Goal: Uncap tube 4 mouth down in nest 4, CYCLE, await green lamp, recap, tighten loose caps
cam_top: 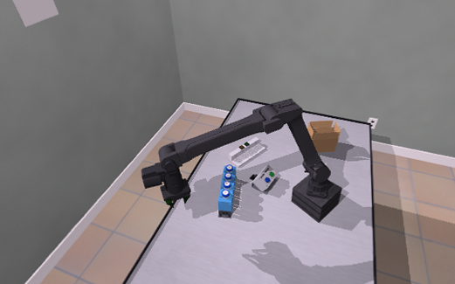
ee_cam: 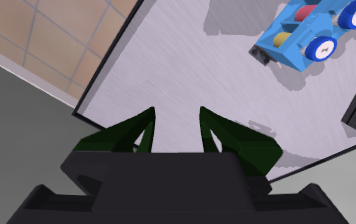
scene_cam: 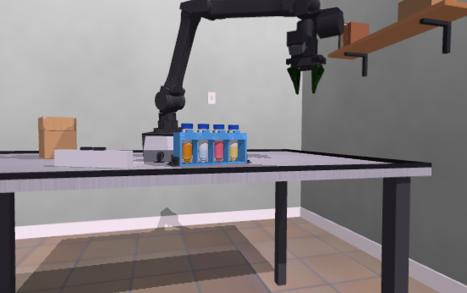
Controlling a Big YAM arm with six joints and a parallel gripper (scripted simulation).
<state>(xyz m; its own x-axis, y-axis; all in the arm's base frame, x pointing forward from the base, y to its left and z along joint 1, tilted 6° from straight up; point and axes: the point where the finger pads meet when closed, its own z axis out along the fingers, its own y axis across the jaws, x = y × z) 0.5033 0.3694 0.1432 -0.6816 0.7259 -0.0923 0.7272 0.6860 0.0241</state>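
The blue decapping station (cam_top: 224, 205) (scene_cam: 210, 135) (ee_cam: 295, 56) holds four tubes with blue caps on. Tube 4's cap (cam_top: 229, 167) (scene_cam: 187, 126) sits on the orange-filled tube. Tube 1's cap (cam_top: 225, 193) (scene_cam: 233, 127) (ee_cam: 320, 49) is at the other end, on the yellow-filled tube. Whether each cap is tight cannot be told. The white cap tray (cam_top: 236, 163) (scene_cam: 93, 158) shows no cap in its nests; its amber lamp (cam_top: 242, 147) and green lamp (cam_top: 247, 144) look dark. My gripper (cam_top: 178, 203) (scene_cam: 305, 92) (ee_cam: 177, 111) is partly open and empty, high above the table, beyond tube 1's end of the station.
The key housing (cam_top: 259, 183), with its blue CYCLE key (cam_top: 267, 180) and green READY key (cam_top: 271, 174), stands between station and arm base (cam_top: 317, 200). A cardboard box (cam_top: 324, 141) (scene_cam: 57, 141) stands at the table's far side. A wall shelf (scene_cam: 393, 31) is near the raised wrist in the exterior view.
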